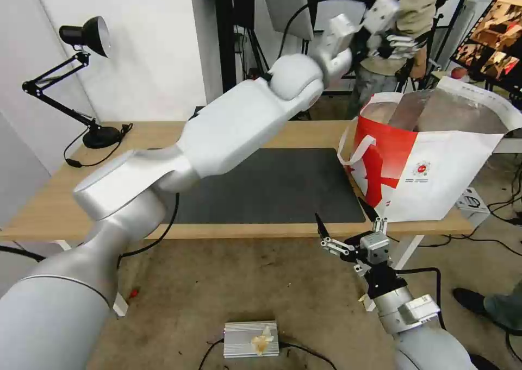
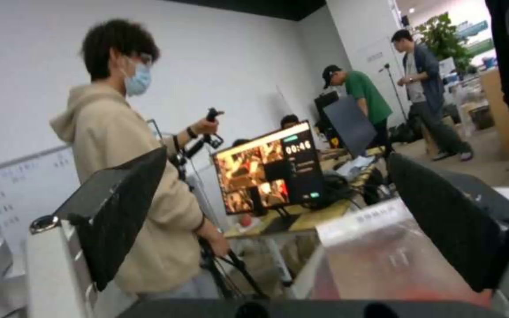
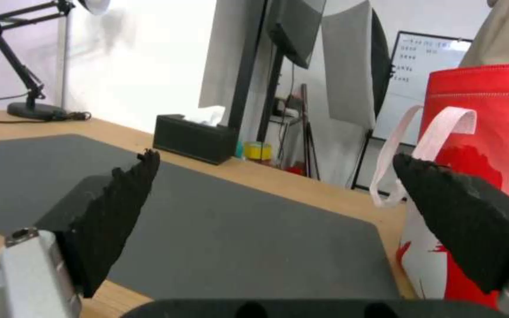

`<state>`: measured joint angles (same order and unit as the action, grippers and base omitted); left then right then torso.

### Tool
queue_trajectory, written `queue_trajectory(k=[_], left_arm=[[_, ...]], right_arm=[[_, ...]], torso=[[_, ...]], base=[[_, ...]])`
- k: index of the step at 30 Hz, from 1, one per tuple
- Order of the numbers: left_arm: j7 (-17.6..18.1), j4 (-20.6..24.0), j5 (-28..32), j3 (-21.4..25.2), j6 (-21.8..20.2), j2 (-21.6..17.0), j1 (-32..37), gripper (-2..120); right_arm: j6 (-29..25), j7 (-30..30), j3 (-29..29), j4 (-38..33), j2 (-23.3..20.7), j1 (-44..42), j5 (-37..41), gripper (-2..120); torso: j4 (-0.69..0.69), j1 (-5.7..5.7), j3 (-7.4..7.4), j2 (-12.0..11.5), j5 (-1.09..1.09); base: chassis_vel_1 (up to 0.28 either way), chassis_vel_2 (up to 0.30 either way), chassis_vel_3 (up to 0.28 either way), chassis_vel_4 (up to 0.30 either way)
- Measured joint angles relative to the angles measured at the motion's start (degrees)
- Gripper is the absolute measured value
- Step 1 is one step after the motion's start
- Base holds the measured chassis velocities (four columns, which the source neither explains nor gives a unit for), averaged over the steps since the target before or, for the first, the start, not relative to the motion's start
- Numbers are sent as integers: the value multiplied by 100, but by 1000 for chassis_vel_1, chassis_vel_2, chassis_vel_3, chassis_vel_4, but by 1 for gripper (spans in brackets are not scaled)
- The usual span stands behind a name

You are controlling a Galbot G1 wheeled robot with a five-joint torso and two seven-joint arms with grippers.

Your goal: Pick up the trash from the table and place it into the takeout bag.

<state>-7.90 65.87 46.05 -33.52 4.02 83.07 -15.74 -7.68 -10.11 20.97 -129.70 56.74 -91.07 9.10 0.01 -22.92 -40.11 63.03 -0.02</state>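
We log one table [image 1: 60,207], light wood, carrying one dark grey mat [image 1: 272,188]. One takeout bag [image 1: 435,163] stands upright on the table's right end, just beside the mat's right edge, mouth open, foil lining showing. We cannot make out any trash inside the bag from the head view.

Left arm reaches up and across the table; the left gripper [image 1: 394,44] sits high, above and behind the bag's mouth. The left wrist view gives what the head view does not: its two black fingers [image 2: 119,216] stand wide apart with nothing between them, and the bag's foil rim [image 2: 378,251] lies below.

The right gripper [image 1: 348,226] hangs low at the table's front edge, near the bag's front corner, jaws spread and empty. The right wrist view adds one black tissue box [image 3: 194,139] at the far table edge and one white strap handle [image 3: 425,150]. One desk lamp [image 1: 81,76] stands at far left.
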Motion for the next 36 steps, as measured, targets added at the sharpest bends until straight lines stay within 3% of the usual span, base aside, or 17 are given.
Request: queue_trajectory(k=[7,17,25,30,36], left_arm=[[90,822,418,-357,-113,-616,398,100],[189,1599,463,-387,-176,-1089,916,100],[297,2422,273,-163,-148,-1717,1567,100],[337,2660,232,-43,-141,-1883,1781,100],[389,3275,54,349,-133,-2382,2379,100]], right_arm=[[0,0,0,0,0,0,0,100],[0,0,0,0,0,0,0,100],[0,0,0,0,0,0,0,100],[0,0,0,0,0,0,0,100],[0,0,0,0,0,0,0,100]], torso=[[-2,0,0,0,0],[-2,0,0,0,1],[-1,0,0,0,1],[0,0,0,0,0],[-2,0,0,0,0]], base=[[0,0,0,0],[0,0,0,0],[0,0,0,0],[0,0,0,0],[0,0,0,0]])
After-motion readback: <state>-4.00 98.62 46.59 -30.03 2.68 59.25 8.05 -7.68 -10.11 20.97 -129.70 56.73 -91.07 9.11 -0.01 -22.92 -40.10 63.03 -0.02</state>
